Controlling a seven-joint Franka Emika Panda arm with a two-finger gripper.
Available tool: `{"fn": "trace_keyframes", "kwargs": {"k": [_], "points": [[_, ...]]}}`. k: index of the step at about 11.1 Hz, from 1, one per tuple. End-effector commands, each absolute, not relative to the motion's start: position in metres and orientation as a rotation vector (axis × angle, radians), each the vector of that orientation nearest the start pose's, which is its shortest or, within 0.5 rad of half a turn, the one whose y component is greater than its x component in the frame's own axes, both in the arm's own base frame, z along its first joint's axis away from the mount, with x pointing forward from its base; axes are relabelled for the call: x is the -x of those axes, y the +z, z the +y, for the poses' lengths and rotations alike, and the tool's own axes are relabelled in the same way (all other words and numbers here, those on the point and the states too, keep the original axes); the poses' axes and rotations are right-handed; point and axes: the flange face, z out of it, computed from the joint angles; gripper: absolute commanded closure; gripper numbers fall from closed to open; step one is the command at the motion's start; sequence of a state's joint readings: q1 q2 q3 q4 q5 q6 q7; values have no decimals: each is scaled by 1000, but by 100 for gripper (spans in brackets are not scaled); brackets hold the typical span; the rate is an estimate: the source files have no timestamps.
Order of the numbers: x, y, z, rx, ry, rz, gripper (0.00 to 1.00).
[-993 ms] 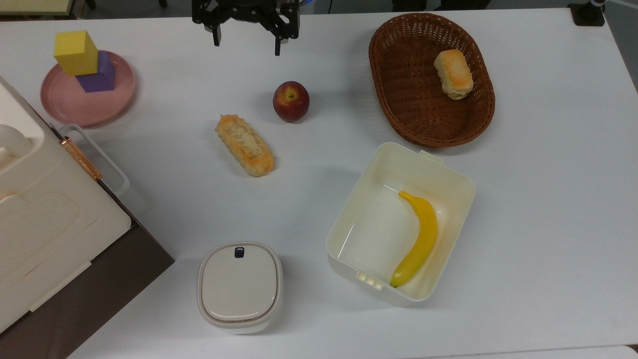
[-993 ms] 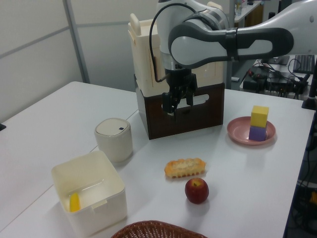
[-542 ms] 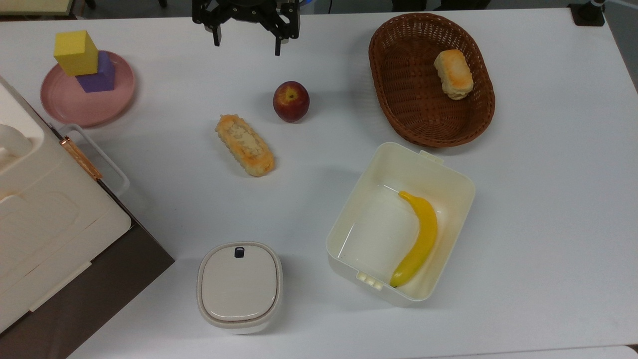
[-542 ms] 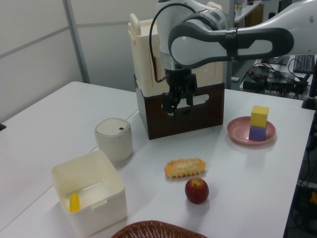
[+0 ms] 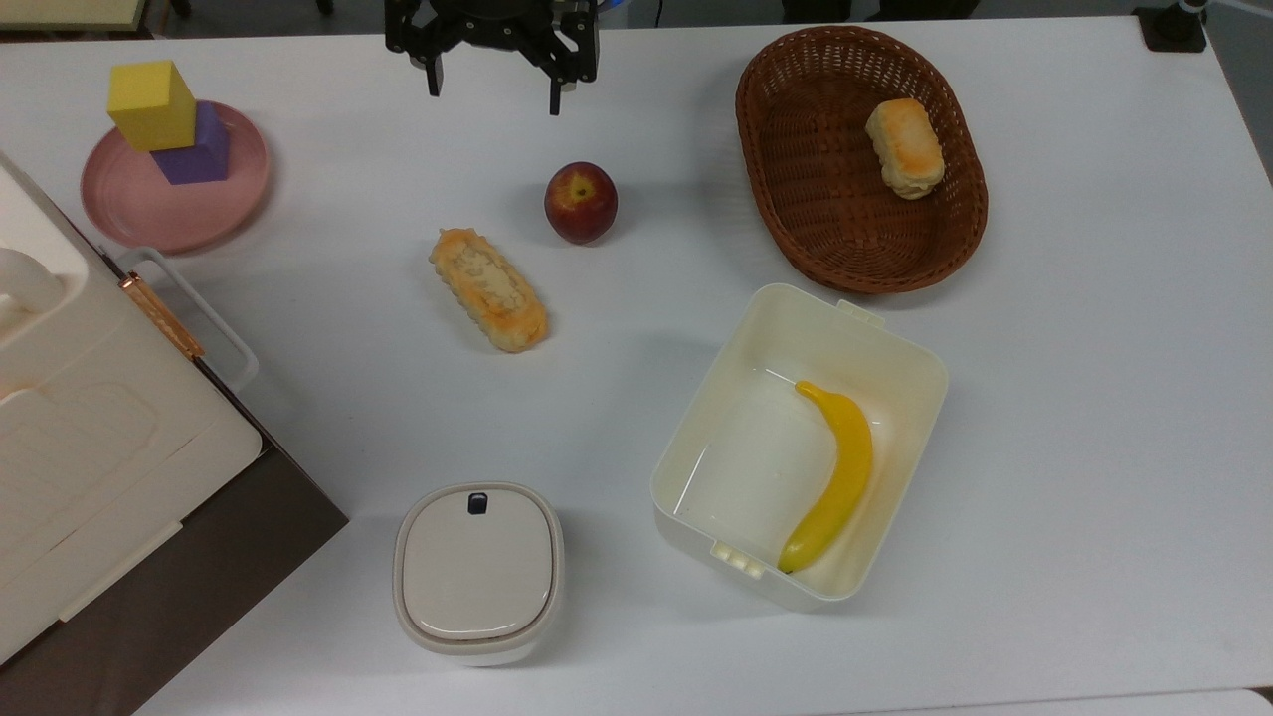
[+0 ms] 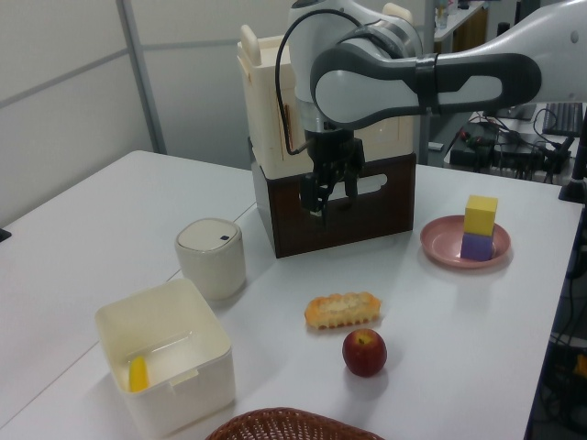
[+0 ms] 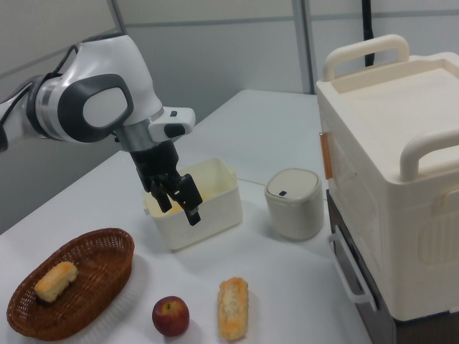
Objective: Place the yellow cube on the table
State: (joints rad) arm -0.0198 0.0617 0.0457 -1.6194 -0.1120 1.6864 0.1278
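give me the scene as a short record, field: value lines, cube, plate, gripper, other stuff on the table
yellow cube: stacked on the purple cube, not yet moved
pink plate: holds both cubes, at the top view's upper left
gripper: open, empty, above the table, apart from the cubes
apple: on the table beside the long bread
basket: holds a bread roll
white bin: holds a banana
lidded canister: closed

You are looking at a yellow cube [image 5: 151, 102] sitting on a purple cube [image 5: 195, 149] in a pink plate [image 5: 149, 214], a dark red apple [image 5: 580, 202], a brown woven basket [image 5: 786, 199], a yellow banana [image 5: 835, 477] and a black tool [image 5: 491, 91] showing against the white tabletop [image 5: 1094, 398].
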Motion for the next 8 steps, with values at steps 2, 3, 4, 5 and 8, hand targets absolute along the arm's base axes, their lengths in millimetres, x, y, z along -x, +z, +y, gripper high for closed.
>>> {"fn": "trace_keyframes", "kwargs": {"k": [2,3,4,5,8], "points": [[-577,573,6,3243,-1,142,0],[-579,568,8,3244,13,136,0],[-581,564,10,3244,23,128,0],[-582,562,13,3243,21,117,0],[-585,553,16,3243,45,106,0]]}}
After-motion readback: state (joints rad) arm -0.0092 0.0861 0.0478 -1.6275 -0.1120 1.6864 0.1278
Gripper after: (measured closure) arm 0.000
